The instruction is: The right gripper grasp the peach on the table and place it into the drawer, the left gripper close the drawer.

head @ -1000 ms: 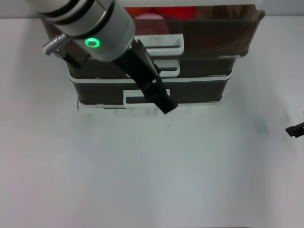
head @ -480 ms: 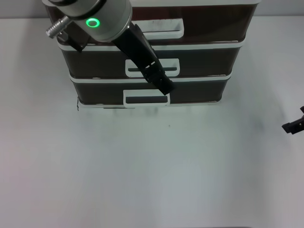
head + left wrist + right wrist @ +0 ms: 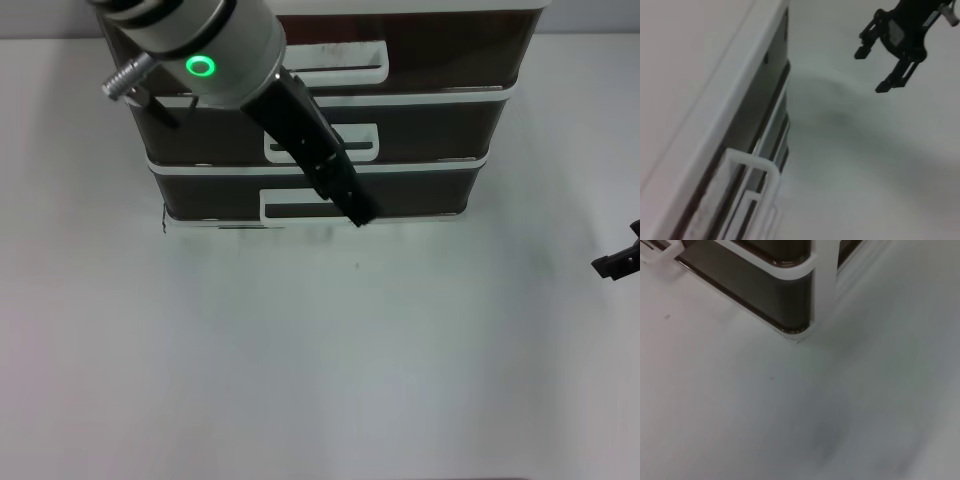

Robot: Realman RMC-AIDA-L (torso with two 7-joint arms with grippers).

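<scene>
The drawer (image 3: 450, 55), the top one of a three-drawer cabinet, sits flush with the two below it; its scuffed white handle (image 3: 335, 62) faces me. The peach is not in view. My left gripper (image 3: 357, 213) reaches down across the cabinet front from the silver arm with the green ring light (image 3: 200, 67), its tip level with the lowest drawer, fingers shut on nothing. My right gripper (image 3: 620, 262) hangs at the table's far right edge; in the left wrist view the right gripper (image 3: 871, 71) stands open and empty. The same view shows the drawer handle (image 3: 752, 165) close by.
The white table (image 3: 320, 350) spreads bare in front of the cabinet. Two lower drawers with clean handles (image 3: 300, 208) sit under the top one. The cabinet's lower corner (image 3: 792, 310) shows in the right wrist view.
The top drawer, which stood pulled out a second ago, has slid in flush with the cabinet. My left gripper went in with it, then drew back a little. The right gripper barely moved.
</scene>
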